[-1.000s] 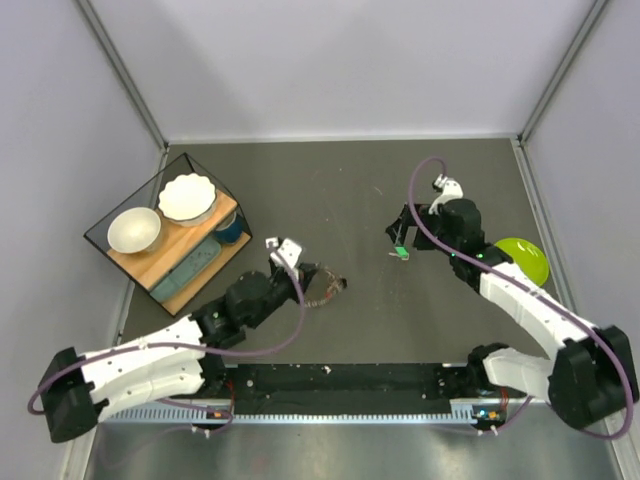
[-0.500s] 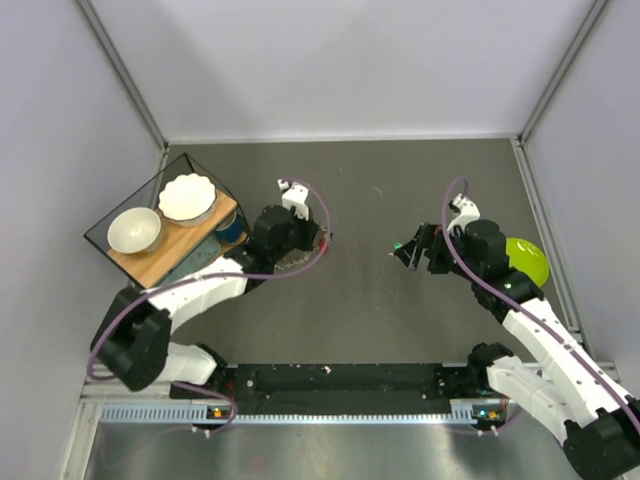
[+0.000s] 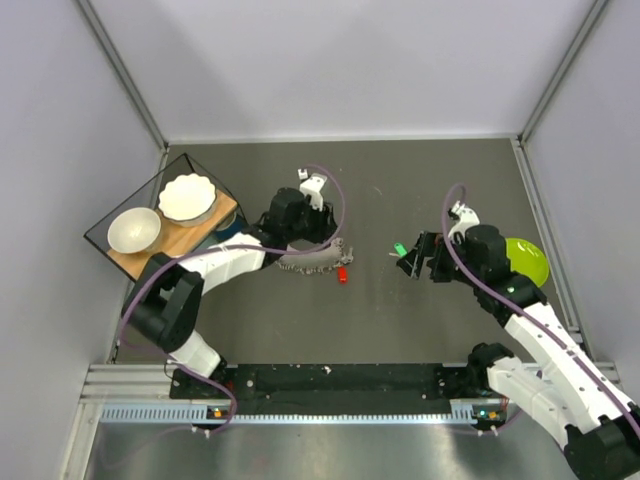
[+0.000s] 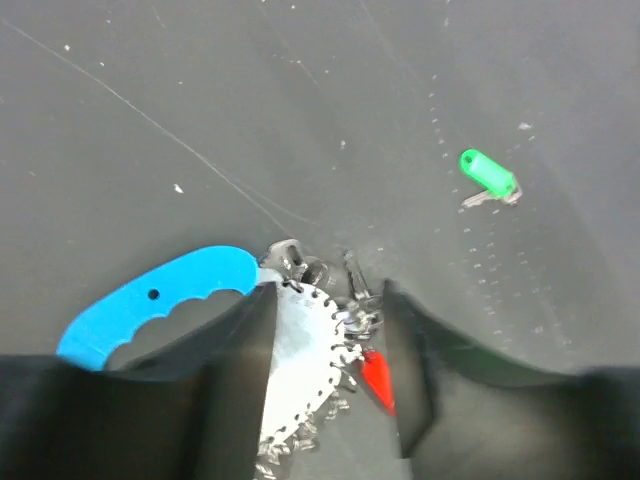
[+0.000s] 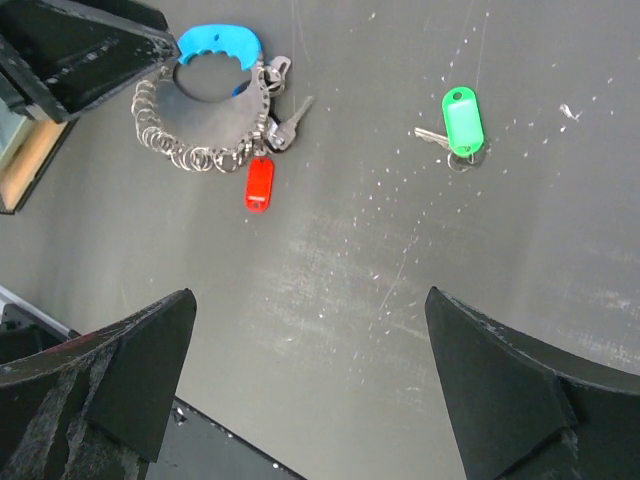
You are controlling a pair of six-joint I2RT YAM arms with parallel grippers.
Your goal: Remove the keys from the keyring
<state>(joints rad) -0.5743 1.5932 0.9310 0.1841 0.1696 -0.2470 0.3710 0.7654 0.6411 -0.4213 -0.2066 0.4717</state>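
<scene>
On the bench [image 3: 400,330], the keyring [image 5: 200,157] will not be snagged or dragged if the parted left hand [image 4: 328,300] well above it is raised.

Flat on the dark tabletop [image 5: 350,280], in two separate lots. To the left, the keyring [image 5: 195,157]: a loop of many small linked metal rings, topped by a blue scalloped plastic piece [image 5: 215,42], with short silver keys [image 5: 288,122] and a red tag [image 5: 259,184] at its right side. Well apart to the right, free of the ring, one green-tagged key [image 5: 462,122].
</scene>
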